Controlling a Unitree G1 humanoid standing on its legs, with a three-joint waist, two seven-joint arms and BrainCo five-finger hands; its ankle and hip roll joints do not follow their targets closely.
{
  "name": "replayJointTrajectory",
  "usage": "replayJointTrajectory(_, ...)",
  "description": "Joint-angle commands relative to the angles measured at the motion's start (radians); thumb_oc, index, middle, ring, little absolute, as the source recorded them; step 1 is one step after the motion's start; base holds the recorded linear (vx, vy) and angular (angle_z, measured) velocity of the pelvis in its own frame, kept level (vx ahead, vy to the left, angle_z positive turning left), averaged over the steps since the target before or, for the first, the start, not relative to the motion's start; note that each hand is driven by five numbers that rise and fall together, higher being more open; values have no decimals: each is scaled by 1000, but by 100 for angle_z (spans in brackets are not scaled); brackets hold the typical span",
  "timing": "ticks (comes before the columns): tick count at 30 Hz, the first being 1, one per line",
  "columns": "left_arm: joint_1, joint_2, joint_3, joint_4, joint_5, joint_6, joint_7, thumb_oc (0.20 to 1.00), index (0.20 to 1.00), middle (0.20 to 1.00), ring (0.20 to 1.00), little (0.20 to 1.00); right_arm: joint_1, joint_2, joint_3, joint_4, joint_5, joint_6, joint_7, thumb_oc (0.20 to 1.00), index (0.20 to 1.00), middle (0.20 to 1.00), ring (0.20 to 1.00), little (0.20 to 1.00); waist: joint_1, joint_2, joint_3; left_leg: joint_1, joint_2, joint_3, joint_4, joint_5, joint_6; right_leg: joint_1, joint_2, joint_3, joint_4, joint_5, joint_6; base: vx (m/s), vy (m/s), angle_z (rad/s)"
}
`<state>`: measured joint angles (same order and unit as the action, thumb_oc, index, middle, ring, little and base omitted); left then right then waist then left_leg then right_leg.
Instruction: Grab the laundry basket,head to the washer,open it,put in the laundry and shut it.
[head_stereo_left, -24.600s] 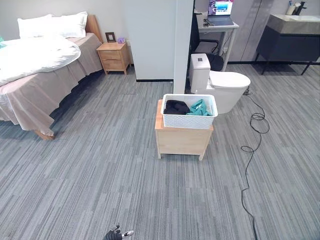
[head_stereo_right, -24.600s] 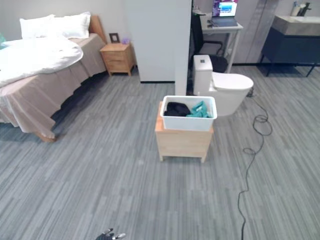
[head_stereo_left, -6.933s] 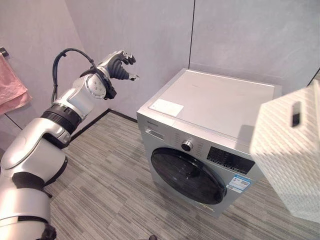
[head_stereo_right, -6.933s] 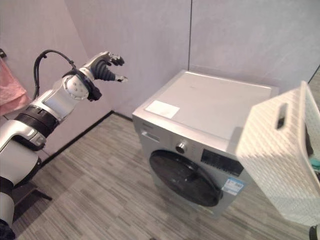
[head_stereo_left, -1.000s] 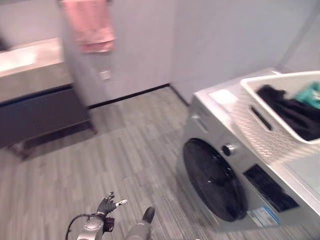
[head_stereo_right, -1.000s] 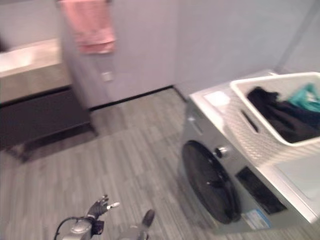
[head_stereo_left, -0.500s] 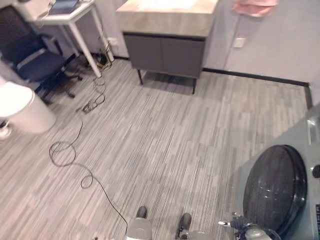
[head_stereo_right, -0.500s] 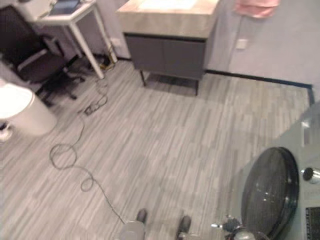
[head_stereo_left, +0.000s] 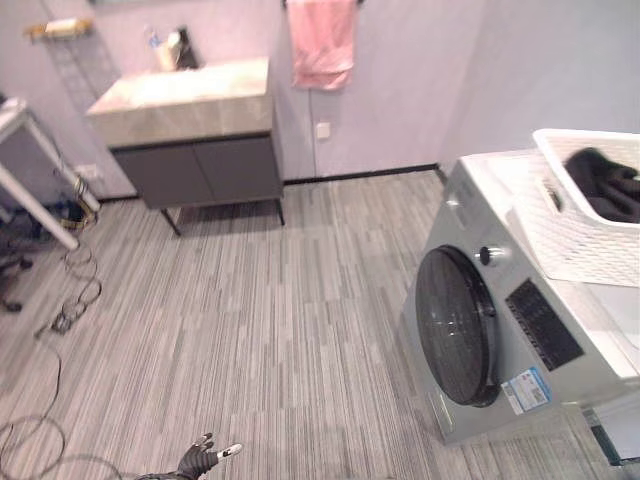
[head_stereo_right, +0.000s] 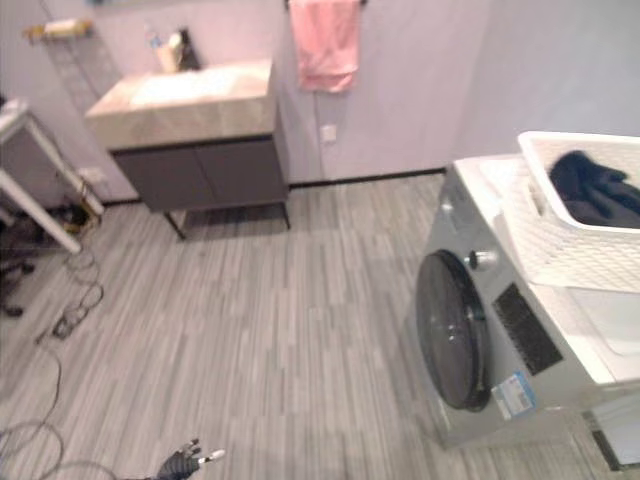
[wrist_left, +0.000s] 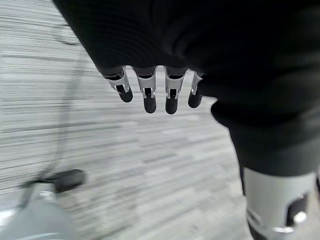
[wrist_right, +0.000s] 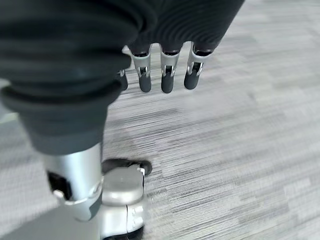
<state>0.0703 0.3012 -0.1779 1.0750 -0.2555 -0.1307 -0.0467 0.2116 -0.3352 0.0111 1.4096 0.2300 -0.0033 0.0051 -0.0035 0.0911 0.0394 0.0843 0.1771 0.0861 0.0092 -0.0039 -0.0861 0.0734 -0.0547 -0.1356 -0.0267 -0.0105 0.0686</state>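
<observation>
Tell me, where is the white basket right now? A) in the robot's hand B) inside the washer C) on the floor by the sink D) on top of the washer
D: the basket sits on top of the washer, whose round door is closed, and both hands hang with empty fingers over the floor.

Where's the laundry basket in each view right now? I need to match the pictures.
Left eye view: the white laundry basket sits on top of the washer, at the right edge, dark laundry inside.
Right eye view: same place, basket on the washer top, right edge.
Left wrist view: not in it.
Right wrist view: not in it.
Shared landmark: the pink towel on the wall.
</observation>
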Motion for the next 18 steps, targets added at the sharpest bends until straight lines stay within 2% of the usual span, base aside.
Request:
replayJointTrajectory(1,-26,30,-7,9,9,-11,-7,1000,1000,1000,1000,1000,-91,5,-39,14,92,-30,-6,1000,1000,1000,1000,1000,8,-42,43,-142,25,-58,15,66,-24,-3,-21,37,44,-101,11,-10,-112,-9)
replayJointTrajectory(2,-24,30,-10,5,13,-8,-15,1000,1000,1000,1000,1000,-93,-1,-42,9,106,-29,2,1000,1000,1000,1000,1000,0,-47,50,-160,38,-57,76,47,-27,-4,-7,62,47,-103,3,-10,-111,-15)
replayJointTrajectory(3,-22,26,-19,-2,5,-6,-17,1000,1000,1000,1000,1000,-110,-12,-30,-4,113,-39,-5,1000,1000,1000,1000,1000,-2,-47,88,-191,40,-112,185,44,-25,-19,20,116,82,-109,-14,-14,-110,-29)
replayJointTrajectory(4,-23,26,-18,-1,5,-6,-17,1000,1000,1000,1000,1000,-111,-13,-30,-4,113,-39,-5,1000,1000,1000,1000,1000,-3,-47,86,-196,41,-114,187,44,-25,-23,21,116,82,-108,-14,2,-30,-50)
replayJointTrajectory(5,-20,23,-23,8,7,-7,-17,1000,1000,1000,1000,1000,-120,-20,-25,-14,117,-38,-3,1000,1000,1000,1000,1000,-1,-46,101,-206,38,-173,218,58,-26,-33,31,149,106,-115,-14,36,41,-137)
replayJointTrajectory(6,-18,25,-23,10,7,-10,-16,1000,1000,1000,1000,1000,-125,-27,-25,-22,117,-42,-3,1000,1000,1000,1000,1000,0,-49,102,-219,36,-226,207,64,-21,-45,31,173,112,-116,-12,179,143,-151)
replayJointTrajectory(7,-12,32,-18,16,7,-16,-14,1000,1000,1000,1000,1000,-124,-45,-33,-33,114,-43,2,1000,1000,1000,1000,1000,-5,-51,97,-251,60,-293,157,73,-19,-47,35,233,120,-129,-1,283,235,-142)
replayJointTrajectory(8,-9,37,-18,17,3,-22,-13,1000,1000,1000,1000,1000,-127,-51,-32,-43,110,-46,0,1000,1000,1000,1000,1000,2,-47,101,-273,79,-329,114,106,-21,-39,40,289,129,-145,5,416,424,-65)
replayJointTrajectory(9,-1,50,-11,19,-3,-30,-16,1000,1000,1000,1000,1000,-131,-63,-32,-61,110,-52,11,1000,1000,1000,1000,1000,4,-28,93,-288,104,-366,47,141,-31,-39,45,358,148,-174,12,283,320,-62)
replayJointTrajectory(12,4,53,-12,21,5,-32,-19,1000,1000,1000,1000,1000,-136,-67,-39,-68,115,-53,18,1000,1000,1000,1000,1000,5,-24,93,-284,114,-357,47,142,-37,-42,33,390,168,-185,20,188,280,-113)
replayJointTrajectory(13,2,59,-15,27,19,-38,-18,1000,1000,1000,1000,1000,-150,-81,-65,-58,129,-44,18,1000,1000,1000,1000,1000,-1,-16,85,-267,105,-331,55,109,-43,-28,-3,404,169,-193,44,210,394,-137)
replayJointTrajectory(14,3,67,-29,19,25,-44,-21,1000,1000,1000,1000,1000,-143,-85,-76,-56,137,-47,20,1000,1000,1000,1000,1000,-5,-11,78,-260,83,-309,86,91,-54,-42,-43,401,175,-175,54,333,690,-139)
replayJointTrajectory(15,4,67,-30,2,26,-54,-18,1000,1000,1000,1000,1000,-158,-80,-79,-66,130,-41,23,1000,1000,1000,1000,1000,-14,-7,67,-236,31,-298,90,34,-43,-57,-104,425,153,-132,84,196,480,-120)
replayJointTrajectory(16,3,67,-30,3,26,-54,-18,1000,1000,1000,1000,1000,-158,-79,-79,-66,130,-41,23,1000,1000,1000,1000,1000,-10,-10,68,-233,28,-292,91,32,-41,-55,-108,429,151,-132,85,118,518,-124)
replayJointTrajectory(17,8,70,-24,-12,6,-65,-7,1000,1000,1000,1000,1000,-178,-69,-69,-81,129,-40,25,1000,1000,1000,1000,1000,2,-14,73,-213,-4,-237,91,0,-27,-112,-161,405,135,-49,109,-13,221,-109)
replayJointTrajectory(18,8,70,-23,-12,6,-65,-7,1000,1000,1000,1000,1000,-179,-69,-69,-82,129,-40,25,1000,1000,1000,1000,1000,4,-14,70,-216,-4,-235,89,3,-27,-117,-160,408,134,-45,109,-100,351,-128)
